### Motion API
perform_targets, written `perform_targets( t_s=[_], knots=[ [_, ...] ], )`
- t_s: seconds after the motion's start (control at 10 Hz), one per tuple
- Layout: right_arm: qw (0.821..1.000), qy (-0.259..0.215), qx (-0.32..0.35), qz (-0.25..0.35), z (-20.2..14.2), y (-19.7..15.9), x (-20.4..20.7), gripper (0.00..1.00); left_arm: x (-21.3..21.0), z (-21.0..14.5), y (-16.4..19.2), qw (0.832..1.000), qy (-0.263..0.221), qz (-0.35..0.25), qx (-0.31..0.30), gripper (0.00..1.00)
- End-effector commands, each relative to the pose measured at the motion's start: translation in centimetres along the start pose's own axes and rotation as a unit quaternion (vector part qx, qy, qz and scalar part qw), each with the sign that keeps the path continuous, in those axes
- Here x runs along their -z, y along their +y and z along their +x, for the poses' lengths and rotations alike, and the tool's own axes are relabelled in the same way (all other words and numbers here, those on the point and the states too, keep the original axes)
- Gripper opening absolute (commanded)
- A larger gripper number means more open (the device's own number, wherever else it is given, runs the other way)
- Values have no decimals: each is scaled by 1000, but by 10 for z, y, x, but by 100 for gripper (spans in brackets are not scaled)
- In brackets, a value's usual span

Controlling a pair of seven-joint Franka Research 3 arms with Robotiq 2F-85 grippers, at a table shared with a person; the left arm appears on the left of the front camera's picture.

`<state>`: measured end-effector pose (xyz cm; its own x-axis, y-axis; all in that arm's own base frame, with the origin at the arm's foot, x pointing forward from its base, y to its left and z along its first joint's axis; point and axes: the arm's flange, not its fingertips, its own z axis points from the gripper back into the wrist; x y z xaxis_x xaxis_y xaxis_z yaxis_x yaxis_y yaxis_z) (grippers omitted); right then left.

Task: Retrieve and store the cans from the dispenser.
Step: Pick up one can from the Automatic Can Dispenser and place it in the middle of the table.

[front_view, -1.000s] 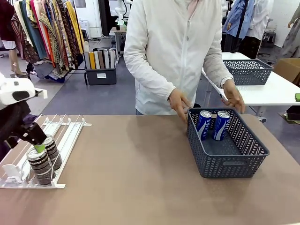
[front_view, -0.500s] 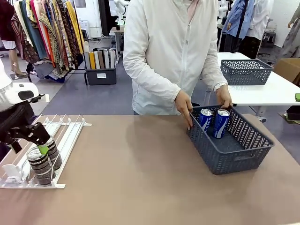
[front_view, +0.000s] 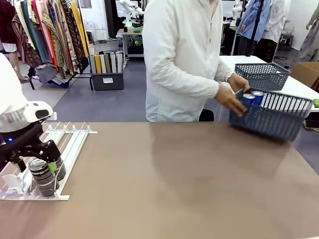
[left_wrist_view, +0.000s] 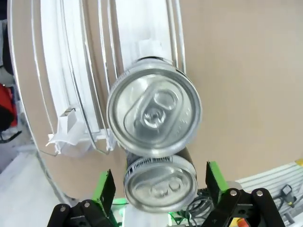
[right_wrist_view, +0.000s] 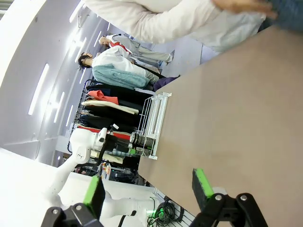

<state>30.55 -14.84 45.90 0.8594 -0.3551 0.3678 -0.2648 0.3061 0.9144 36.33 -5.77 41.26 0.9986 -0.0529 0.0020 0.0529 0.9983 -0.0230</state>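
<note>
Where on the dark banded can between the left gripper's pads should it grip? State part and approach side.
Grip the dark banded can by its side wall under the silver top, from above. It stands upright in the white wire dispenser, a second dark can beside it along the lane, so the open left gripper should close on the free sides.

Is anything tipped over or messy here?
Nothing spilled. The basket is lifted and tilted in the person's hands, with two blue cans inside. The dark cans stand upright in the dispenser.
</note>
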Motion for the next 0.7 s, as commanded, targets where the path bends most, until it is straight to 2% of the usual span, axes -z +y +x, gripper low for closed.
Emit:
perform_targets(
  t_s=[0.0,0.6],
  knots=[
    [1000,-10,-2,11,4,4,2,100,13,4,0,999,-9,18,-24,100],
    [1000,-10,-2,11,4,4,2,100,13,1,2,999,-12,16,-30,100]
  ],
)
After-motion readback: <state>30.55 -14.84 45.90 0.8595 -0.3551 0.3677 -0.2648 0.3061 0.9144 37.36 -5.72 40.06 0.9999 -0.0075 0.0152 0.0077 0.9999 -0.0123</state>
